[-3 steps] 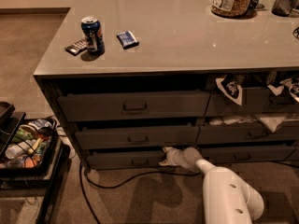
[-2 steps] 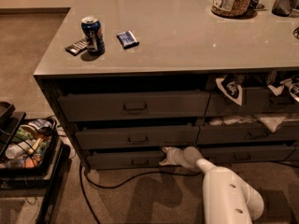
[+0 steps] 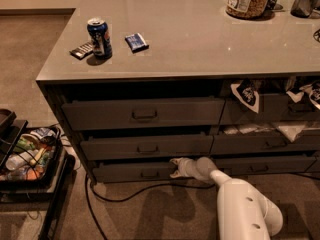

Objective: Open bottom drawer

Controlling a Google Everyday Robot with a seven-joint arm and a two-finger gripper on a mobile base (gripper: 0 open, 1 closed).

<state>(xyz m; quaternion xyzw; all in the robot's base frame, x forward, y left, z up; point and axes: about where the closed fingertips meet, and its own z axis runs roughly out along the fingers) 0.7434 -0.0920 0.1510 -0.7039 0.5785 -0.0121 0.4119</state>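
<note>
The white arm (image 3: 246, 210) reaches in from the near right. Its gripper (image 3: 175, 168) sits at the right end of the bottom drawer (image 3: 130, 172), lowest of 3 on the left. I cannot tell if it is gripping. Farther back, 1 can (image 3: 99, 37) stands on the counter (image 3: 200, 39).

One camera (high, behind the arm (image 3: 245, 209)) looks down at the counter (image 3: 200, 39) front, end effector (image 3: 176, 168) low at centre.
</note>
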